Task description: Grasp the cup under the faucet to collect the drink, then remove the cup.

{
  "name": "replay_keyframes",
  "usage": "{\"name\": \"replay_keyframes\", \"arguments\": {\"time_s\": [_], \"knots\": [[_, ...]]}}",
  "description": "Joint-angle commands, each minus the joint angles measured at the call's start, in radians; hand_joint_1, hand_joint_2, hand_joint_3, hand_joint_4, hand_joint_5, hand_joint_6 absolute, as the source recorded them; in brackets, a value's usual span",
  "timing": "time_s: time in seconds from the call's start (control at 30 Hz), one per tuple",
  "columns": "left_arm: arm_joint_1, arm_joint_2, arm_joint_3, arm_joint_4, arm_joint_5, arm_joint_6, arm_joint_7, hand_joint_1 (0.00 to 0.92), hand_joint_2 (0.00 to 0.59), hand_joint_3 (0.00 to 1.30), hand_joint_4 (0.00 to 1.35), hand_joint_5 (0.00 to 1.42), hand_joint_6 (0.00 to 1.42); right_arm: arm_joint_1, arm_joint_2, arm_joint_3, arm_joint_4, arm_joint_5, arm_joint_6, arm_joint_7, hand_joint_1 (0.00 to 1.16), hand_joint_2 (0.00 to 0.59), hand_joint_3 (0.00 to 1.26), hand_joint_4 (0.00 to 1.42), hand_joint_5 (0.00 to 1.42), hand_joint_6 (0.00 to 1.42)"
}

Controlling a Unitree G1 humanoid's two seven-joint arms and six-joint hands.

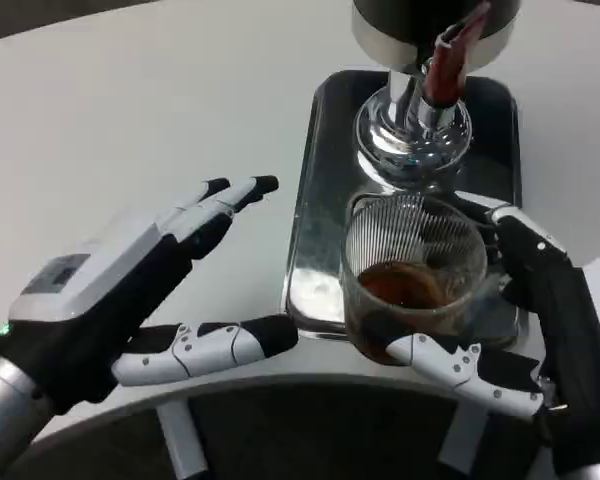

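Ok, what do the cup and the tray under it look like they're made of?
The cup looks like clear glass or hard plastic: you see the brown drink through its ribbed wall. The tray looks like polished metal, probably steel, judging by its grey mirror-like reflections. The right hand holds the cup.

A: What covers the left hand [130, 290]?
B: A white back plate with a grey rectangular marking, over a black body; a small green light shows near the silver wrist.

A: And the fingers?
B: White segments with black tips. The right hand [510, 330] shows the same white-and-black scheme.
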Motion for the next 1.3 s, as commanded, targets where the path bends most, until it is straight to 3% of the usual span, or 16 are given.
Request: {"name": "replay_keyframes", "arguments": {"time_s": [0.03, 0.33, 0.57, 0.87, 1.3], "knots": [[0.041, 0.038, 0.043, -0.035, -0.024, -0.014, -0.026, 0.000, 0.091, 0.06, 0.00, 0.00, 0.12, 0.000, 0.010, 0.016, -0.034, 0.005, -0.030, 0.011, 0.82, 0.223, 0.72, 0.79, 0.93, 1.00], [0.111, 0.081, 0.087, -0.060, -0.024, -0.051, -0.050, 0.000, 0.080, 0.01, 0.00, 0.00, 0.08, 0.002, 0.016, 0.041, -0.041, -0.009, -0.027, 0.027, 0.82, 0.223, 0.73, 0.79, 0.94, 1.01], [0.154, 0.090, 0.118, -0.068, -0.036, -0.067, -0.063, 0.000, 0.079, 0.01, 0.00, 0.00, 0.07, -0.006, 0.025, 0.060, -0.040, -0.019, -0.023, 0.029, 0.82, 0.223, 0.73, 0.79, 0.94, 1.02], [0.169, 0.089, 0.114, -0.093, -0.039, -0.061, -0.062, 0.000, 0.077, 0.00, 0.00, 0.00, 0.06, -0.007, 0.030, 0.066, -0.040, -0.015, -0.021, 0.044, 0.82, 0.223, 0.73, 0.79, 0.94, 1.02], [0.144, 0.096, 0.093, -0.099, -0.010, -0.028, -0.070, 0.000, 0.076, 0.00, 0.00, 0.00, 0.06, -0.023, 0.020, 0.039, -0.028, 0.007, -0.019, 0.079, 0.82, 0.223, 0.73, 0.80, 0.94, 1.02]]}}
